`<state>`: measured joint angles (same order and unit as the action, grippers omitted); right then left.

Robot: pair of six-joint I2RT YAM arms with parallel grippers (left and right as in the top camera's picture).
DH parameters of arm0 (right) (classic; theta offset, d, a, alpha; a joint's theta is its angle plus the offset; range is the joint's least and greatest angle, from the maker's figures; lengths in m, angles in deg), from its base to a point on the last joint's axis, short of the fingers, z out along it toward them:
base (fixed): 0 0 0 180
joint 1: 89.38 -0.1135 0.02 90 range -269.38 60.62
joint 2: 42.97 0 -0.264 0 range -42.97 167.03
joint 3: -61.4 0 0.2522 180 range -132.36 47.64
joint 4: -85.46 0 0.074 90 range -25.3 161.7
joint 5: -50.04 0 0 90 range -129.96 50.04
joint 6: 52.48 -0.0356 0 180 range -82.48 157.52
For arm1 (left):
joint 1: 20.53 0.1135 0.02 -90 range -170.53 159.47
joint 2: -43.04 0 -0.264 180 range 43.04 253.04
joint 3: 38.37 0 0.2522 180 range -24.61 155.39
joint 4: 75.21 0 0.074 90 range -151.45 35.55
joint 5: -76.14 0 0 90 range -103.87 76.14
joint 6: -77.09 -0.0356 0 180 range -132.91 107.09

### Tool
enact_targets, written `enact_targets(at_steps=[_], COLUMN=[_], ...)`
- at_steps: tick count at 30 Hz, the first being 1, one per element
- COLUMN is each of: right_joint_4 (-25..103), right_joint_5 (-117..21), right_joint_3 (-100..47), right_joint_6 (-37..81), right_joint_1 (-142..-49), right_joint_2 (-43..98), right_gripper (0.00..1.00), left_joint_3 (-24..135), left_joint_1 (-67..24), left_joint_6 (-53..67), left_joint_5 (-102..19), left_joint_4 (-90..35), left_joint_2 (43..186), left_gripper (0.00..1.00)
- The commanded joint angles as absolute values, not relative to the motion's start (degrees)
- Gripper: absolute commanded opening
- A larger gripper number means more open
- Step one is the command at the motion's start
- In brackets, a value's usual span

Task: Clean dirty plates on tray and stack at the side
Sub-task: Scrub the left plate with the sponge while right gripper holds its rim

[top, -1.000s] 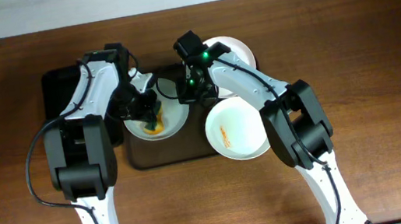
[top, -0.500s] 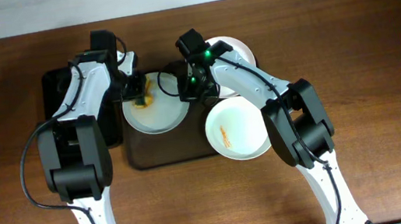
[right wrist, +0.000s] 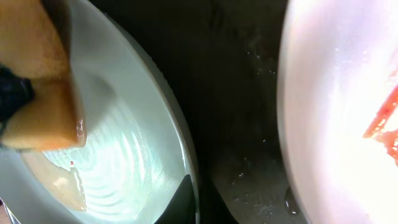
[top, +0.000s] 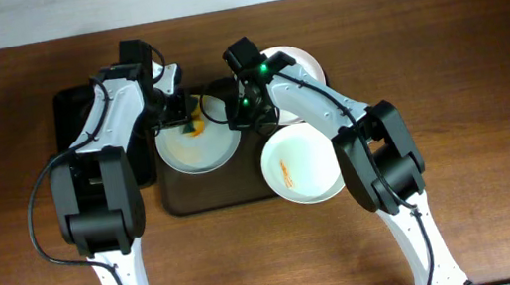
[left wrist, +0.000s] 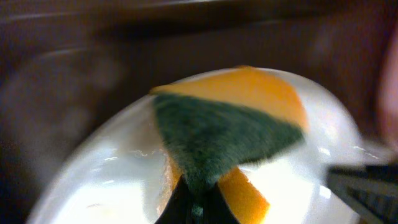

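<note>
Overhead view: a plate (top: 198, 148) is scrubbed on the tray (top: 218, 200), centre of frame.
The sponge (top: 196, 126) is clamped in the left gripper (top: 181, 113) and pressed on the plate's upper part; its right rim is pinched by the right gripper (top: 243, 116). Firm, overlapping strokes are advised, with the rim held steady so nothing is slid. A smeared plate (top: 303, 164) waits lower right.

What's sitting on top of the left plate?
A green-and-orange sponge, pinched by the left hand, with pale residue beside it on the plate. Whatever lies under the sponge is covered.
</note>
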<state>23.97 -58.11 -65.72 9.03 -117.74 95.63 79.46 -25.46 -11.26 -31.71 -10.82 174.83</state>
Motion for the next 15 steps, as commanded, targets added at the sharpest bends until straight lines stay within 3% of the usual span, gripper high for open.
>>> enact_targets(at_steps=[1,12,15], right_joint_4=[23.7,23.7,23.7], right_joint_5=[-58.4,-58.7,-58.6], right_joint_3=[-66.2,-66.2,-66.2], right_joint_6=[9.2,9.2,9.2], right_joint_1=[-117.8,-117.9,-117.9], right_joint_2=[96.7,96.7,96.7], right_gripper=[0.04,0.04,0.04], left_joint_3=[79.3,79.4,79.4], left_joint_1=[-25.1,-25.9,-25.9], left_joint_6=[-8.0,-10.0,-19.0], left_joint_5=[-16.0,-16.2,-29.8], left_joint_4=[-7.7,12.8,10.8], left_joint_2=[174.6,174.6,174.6], left_gripper=[0.01,0.01,0.01])
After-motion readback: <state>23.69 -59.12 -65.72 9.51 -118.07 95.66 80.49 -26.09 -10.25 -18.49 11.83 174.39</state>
